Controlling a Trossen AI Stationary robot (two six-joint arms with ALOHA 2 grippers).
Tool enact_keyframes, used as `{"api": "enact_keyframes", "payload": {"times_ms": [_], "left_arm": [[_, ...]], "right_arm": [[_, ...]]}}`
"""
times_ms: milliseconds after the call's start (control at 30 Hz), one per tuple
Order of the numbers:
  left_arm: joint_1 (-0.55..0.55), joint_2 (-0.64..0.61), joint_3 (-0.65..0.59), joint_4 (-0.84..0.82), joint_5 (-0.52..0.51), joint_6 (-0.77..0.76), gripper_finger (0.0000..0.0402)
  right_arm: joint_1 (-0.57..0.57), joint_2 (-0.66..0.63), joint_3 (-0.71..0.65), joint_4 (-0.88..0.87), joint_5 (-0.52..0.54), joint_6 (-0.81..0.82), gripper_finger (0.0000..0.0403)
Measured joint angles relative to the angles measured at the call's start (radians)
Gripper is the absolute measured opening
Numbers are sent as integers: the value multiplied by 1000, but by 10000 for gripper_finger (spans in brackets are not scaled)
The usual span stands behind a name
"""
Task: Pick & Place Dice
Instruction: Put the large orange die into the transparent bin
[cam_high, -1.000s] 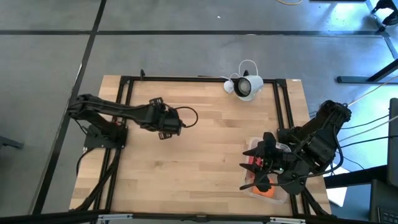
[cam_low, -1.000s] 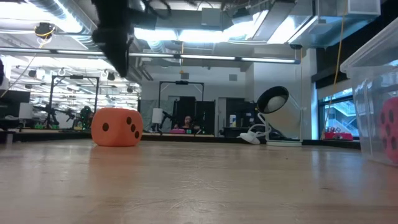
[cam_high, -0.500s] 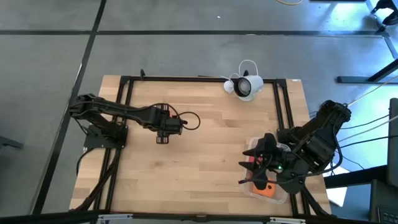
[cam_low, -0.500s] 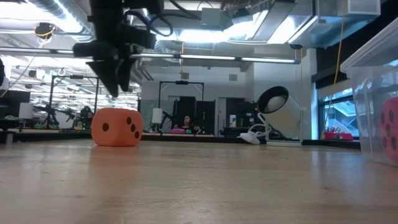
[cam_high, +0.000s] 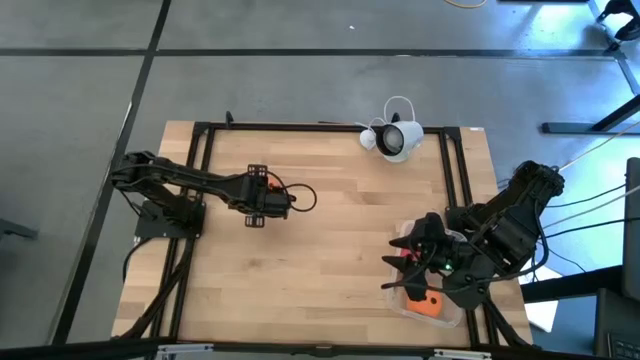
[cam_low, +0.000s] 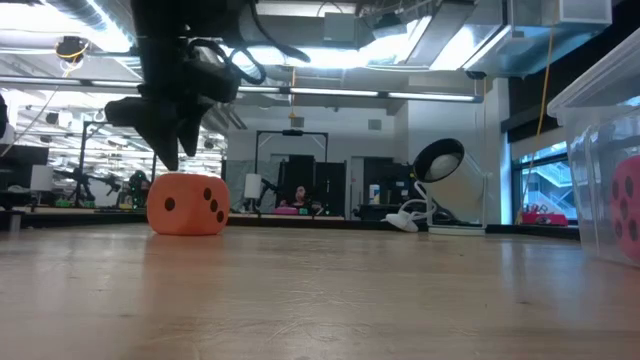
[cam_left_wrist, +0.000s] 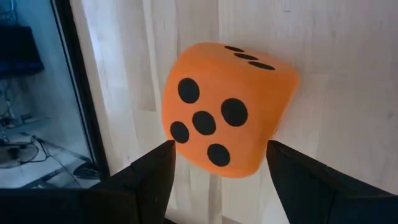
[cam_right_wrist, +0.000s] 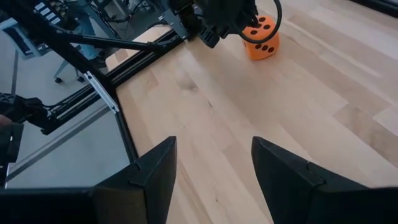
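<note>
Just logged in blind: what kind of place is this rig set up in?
Most likely a robotics lab or workshop: a wooden table in a black frame on concrete floor, exposed ceiling ducts, and more benches and equipment in the open room behind.

Left pincer (cam_low: 170, 135) above die (cam_low: 187, 204); bin (cam_low: 605, 170) far right.

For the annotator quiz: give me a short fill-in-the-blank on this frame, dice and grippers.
The left gripper hangs open over an ___ die.
The die face toward the left wrist camera shows ___ pips.
The right gripper is open above the clear ___ at the table's right side.

Missing words: orange; five; container
</note>
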Motion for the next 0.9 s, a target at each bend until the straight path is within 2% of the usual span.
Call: {"api": "enact_keyframes", "payload": {"times_ms": [167,433,900], "left_arm": [[-1,0,0,0,16,27,247],[-1,0,0,0,161,21,261],[5,19,1,8,97,-21,352]], "right_arm": [[0,0,0,0,0,23,206],[0,0,0,0,-3,-30,206],[0,0,0,-3,-7,-142,206]]}}
